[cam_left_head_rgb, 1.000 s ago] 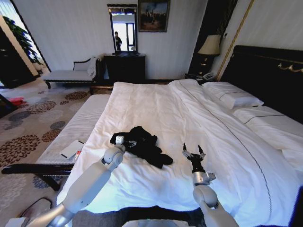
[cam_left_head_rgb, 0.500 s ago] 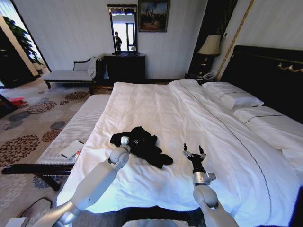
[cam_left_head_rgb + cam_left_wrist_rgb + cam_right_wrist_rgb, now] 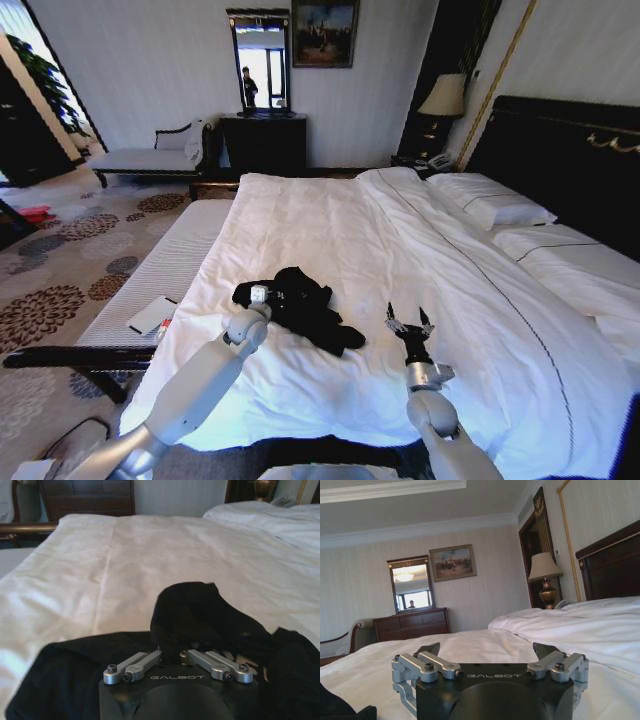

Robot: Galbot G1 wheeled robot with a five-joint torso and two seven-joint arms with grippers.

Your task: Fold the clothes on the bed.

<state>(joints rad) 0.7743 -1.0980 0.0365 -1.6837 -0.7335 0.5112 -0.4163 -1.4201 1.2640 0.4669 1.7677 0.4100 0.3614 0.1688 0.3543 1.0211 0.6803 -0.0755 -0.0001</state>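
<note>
Garment: a black short-sleeved cotton T-shirt point(image 3: 300, 305) lies crumpled in a loose heap, not spread flat; folds overlap and one narrow part trails toward the right arm's side. In the left wrist view the black T-shirt point(image 3: 215, 625) rises in a rounded hump just ahead of the claw, with flatter cloth spread to either side of it. No lettering can be made out in the bunched fabric.

Where it lies: on the near part of the large double bed with white sheets and duvet point(image 3: 380, 240), toward the robot's left side of the mattress, well apart from the white pillows point(image 3: 490, 205) by the tall dark wooden headboard point(image 3: 560, 150).

Left gripper point(image 3: 258, 297): at the near edge of the heap, low over the cloth. From the wrist view its linkage arms are drawn inward, but the fingertips are buried in dark fabric, so I cannot tell whether it pinches the shirt or not.

Right gripper point(image 3: 409, 323): hovering low over bare white duvet, beside the shirt's trailing end and apart from it, claw spread wide with nothing between the fingers point(image 3: 431, 649).

Beside the bed: a pale upholstered bench point(image 3: 160, 275) runs along the robot's left side.
</note>
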